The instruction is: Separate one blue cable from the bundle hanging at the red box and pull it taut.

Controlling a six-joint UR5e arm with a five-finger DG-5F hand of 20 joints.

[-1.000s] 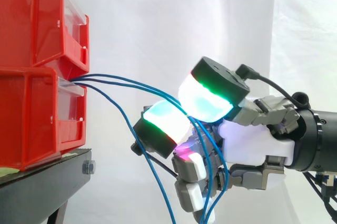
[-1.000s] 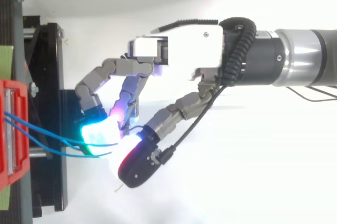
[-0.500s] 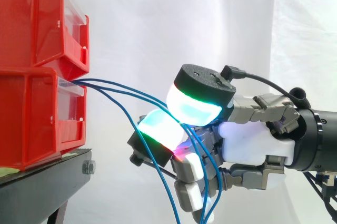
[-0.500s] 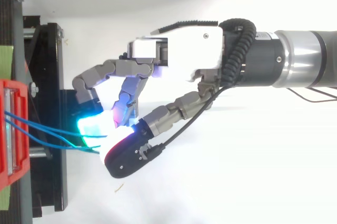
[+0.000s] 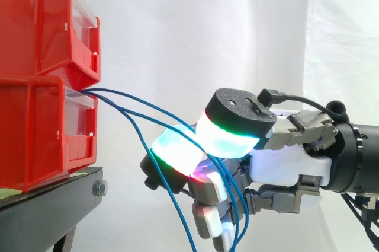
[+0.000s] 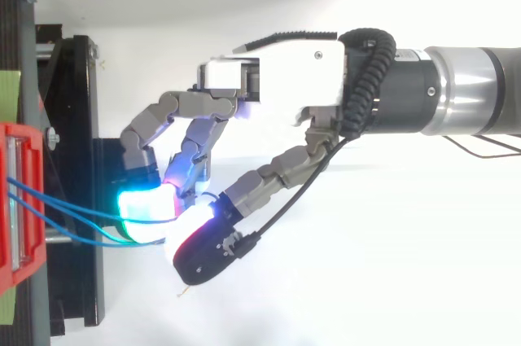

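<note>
Half done at best: robot hand (image 5: pixel 278 163) clamped on seemingly two blue cables (image 5: pixel 148 104) near the red box (image 5: pixel 41 127), sagging, pull pending.

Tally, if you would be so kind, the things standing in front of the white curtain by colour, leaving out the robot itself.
Red bins: 2
Blue cables: 3
Black stand: 1
Total: 6
</note>
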